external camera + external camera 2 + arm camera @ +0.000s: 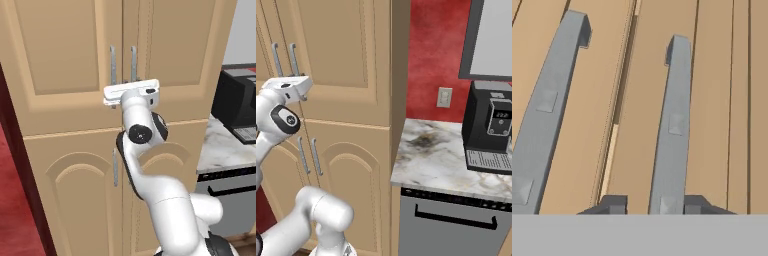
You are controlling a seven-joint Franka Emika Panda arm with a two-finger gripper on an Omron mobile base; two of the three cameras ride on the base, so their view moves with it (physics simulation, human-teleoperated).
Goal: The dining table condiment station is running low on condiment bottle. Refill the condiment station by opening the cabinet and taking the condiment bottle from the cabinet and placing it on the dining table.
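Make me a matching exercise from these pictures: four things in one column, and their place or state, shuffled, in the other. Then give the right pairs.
Things:
1. gripper
2. cabinet
3. coffee machine
4. dishwasher

Places or states:
A. stands on the marble counter, by the red wall
B. sits below the marble counter, with a dark bar handle
C. doors shut, two silver bar handles side by side
D. fingertips on either side of the right-hand upper door handle

Pairs: 1-D, 2-C, 3-A, 4-B
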